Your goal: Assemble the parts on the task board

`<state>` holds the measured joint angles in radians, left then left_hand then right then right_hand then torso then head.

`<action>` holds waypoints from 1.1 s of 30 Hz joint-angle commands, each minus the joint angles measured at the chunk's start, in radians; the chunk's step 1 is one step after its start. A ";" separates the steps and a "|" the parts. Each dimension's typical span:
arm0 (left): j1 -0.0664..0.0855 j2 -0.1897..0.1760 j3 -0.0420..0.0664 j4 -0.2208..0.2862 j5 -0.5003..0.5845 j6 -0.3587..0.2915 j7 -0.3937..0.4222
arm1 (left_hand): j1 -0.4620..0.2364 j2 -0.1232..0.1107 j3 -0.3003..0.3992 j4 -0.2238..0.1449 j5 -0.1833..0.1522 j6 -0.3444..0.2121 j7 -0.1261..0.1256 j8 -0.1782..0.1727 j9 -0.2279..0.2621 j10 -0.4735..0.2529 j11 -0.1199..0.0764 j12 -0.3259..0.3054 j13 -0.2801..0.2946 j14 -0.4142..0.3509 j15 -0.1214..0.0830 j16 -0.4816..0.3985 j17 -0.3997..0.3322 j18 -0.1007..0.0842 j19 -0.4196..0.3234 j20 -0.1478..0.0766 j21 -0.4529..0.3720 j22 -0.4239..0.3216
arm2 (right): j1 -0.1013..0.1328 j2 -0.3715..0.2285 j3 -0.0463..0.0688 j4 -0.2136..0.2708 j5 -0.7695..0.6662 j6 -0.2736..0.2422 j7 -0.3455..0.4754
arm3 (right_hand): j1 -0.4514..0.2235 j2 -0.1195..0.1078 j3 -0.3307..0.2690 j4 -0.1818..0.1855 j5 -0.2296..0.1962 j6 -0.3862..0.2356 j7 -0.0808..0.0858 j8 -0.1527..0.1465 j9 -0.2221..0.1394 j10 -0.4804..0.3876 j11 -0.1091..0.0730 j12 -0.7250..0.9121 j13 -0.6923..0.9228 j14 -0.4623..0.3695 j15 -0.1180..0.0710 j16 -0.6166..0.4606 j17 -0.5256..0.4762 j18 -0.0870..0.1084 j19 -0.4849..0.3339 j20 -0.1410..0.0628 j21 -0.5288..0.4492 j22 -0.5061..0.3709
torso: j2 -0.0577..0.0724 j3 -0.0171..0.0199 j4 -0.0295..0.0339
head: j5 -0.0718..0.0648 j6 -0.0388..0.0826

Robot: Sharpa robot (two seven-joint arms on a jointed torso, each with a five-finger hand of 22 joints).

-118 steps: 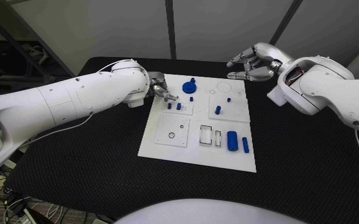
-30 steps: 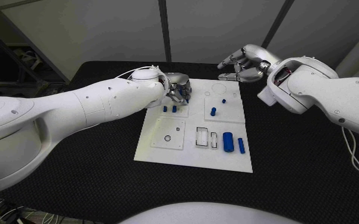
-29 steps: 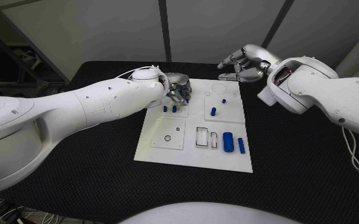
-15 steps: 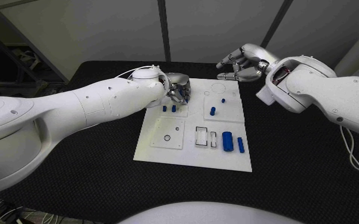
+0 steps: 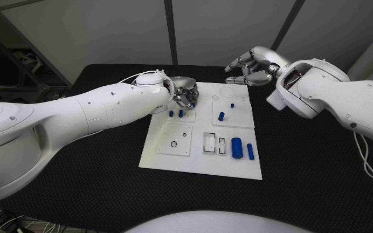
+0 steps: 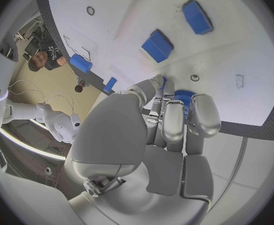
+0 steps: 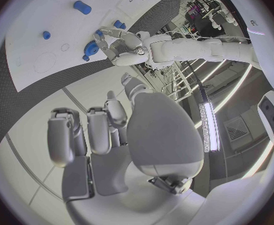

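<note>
The white task board (image 5: pixel 198 155) lies mid-table. At its far left corner my left hand (image 5: pixel 184 94) closes its fingertips on a small blue peg beside a blue gear-shaped part (image 6: pixel 181 97), which also shows in the right wrist view (image 7: pixel 91 48) under that hand (image 7: pixel 121 45). Two blue pegs (image 5: pixel 175 113) stand just in front of it, seen close as blue blocks (image 6: pixel 157 45). A blue peg (image 5: pixel 221 116) and a smaller one (image 5: pixel 232 104) stand in the right panel. A thick blue cylinder (image 5: pixel 237 148) and a slim bar (image 5: pixel 250 151) lie near the front right. My right hand (image 5: pixel 253 67) hovers beyond the board's far edge, holding nothing.
The board (image 6: pixel 130 15) carries empty rectangular slots (image 5: pixel 211 142), a square panel with a small hole (image 5: pixel 177 137) and a faint circle outline (image 5: pixel 229 91). Black mat (image 5: pixel 85 163) surrounds the board on all sides.
Since the earliest frame my left hand has moved right to the small blue peg by the gear and closed on it. Over the last second both hands have barely shifted.
</note>
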<state>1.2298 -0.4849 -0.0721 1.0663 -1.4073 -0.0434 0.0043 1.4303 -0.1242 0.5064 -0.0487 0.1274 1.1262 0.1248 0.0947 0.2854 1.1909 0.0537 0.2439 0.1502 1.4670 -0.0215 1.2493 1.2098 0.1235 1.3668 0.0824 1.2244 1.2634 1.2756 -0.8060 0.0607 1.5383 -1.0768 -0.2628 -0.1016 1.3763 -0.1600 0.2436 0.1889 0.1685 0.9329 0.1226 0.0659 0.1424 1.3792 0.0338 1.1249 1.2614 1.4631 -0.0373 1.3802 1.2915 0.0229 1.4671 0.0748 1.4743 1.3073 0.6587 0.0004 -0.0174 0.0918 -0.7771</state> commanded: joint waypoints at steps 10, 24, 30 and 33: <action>0.001 -0.053 0.023 0.057 0.041 -0.077 0.033 | -0.018 0.001 0.000 -0.007 0.015 0.009 -0.001 -0.008 -0.002 0.011 -0.001 -0.006 -0.002 0.031 -0.006 0.002 -0.002 -0.034 0.012 -0.001 0.012 0.007 | 0.002 -0.001 0.001 -0.003 0.002 0.003 0.011 | -0.002 0.008 0.006 0.000 0.005 -0.005 0.000 -0.001 -0.001 -0.003 0.002 -0.003 0.000 0.044 -0.003 -0.005 0.001 0.009 0.030 -0.004 -0.004 0.149 | 0.000 -0.0006 0.0014 | 0.002 0.006; 0.001 -0.146 0.074 0.116 0.049 -0.025 -0.004 | -0.022 -0.001 -0.001 -0.007 0.016 0.010 -0.001 -0.009 -0.003 0.011 -0.001 -0.007 -0.003 0.031 -0.006 0.001 -0.005 -0.035 0.012 -0.002 0.013 0.008 | 0.002 -0.006 0.001 -0.003 0.002 0.004 0.010 | -0.002 0.008 0.006 0.000 0.005 -0.005 0.000 -0.001 -0.001 -0.003 0.002 -0.003 0.000 0.044 -0.003 -0.005 0.001 0.009 0.030 -0.004 -0.004 0.149 | 0.000 -0.0004 0.0025 | 0.009 0.007; 0.001 -0.171 0.076 0.125 0.050 0.019 -0.029 | -0.030 0.000 -0.001 -0.007 -0.004 0.009 -0.001 -0.014 -0.008 0.009 -0.001 -0.013 -0.006 0.030 -0.005 -0.003 -0.012 -0.033 0.008 -0.001 0.008 0.005 | 0.002 -0.006 0.001 -0.004 0.002 0.004 0.010 | -0.002 0.008 0.006 0.000 0.005 -0.005 0.000 -0.001 -0.001 -0.003 0.002 -0.003 0.000 0.044 -0.003 -0.005 0.001 0.009 0.030 -0.004 -0.004 0.149 | 0.000 -0.0003 -0.0002 | 0.011 0.003; 0.001 -0.179 0.076 0.127 0.051 0.038 -0.038 | -0.032 0.001 -0.001 -0.008 -0.011 0.008 -0.001 -0.016 -0.009 0.007 0.000 -0.015 -0.007 0.030 -0.005 -0.004 -0.013 -0.033 0.007 -0.001 0.007 0.004 | 0.002 -0.007 0.001 -0.004 0.002 0.004 0.010 | -0.002 0.008 0.006 0.000 0.005 -0.005 0.000 -0.001 -0.001 -0.003 0.002 -0.003 0.000 0.044 -0.003 -0.005 0.001 0.009 0.030 -0.004 -0.004 0.149 | 0.000 -0.0005 -0.0007 | 0.012 0.003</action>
<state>1.2291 -0.6635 0.0022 1.1903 -1.3647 -0.0529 -0.0097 1.4073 -0.1211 0.5036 -0.0514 0.1215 1.1273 0.1232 0.0814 0.2764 1.1946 0.0502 0.2332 0.1444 1.4670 -0.0214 1.2492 1.1983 0.1237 1.3738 0.0824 1.2340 1.2688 1.2756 -0.8121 0.0607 1.5341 -1.0767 -0.2623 -0.1010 1.3763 -0.1600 0.2436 0.1889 0.1685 0.9329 0.1226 0.0659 0.1425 1.3792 0.0339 1.1249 1.2614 1.4631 -0.0373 1.3802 1.2913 0.0229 1.4671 0.0748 1.4744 1.3073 0.6586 0.0003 -0.0162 0.1032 -0.7735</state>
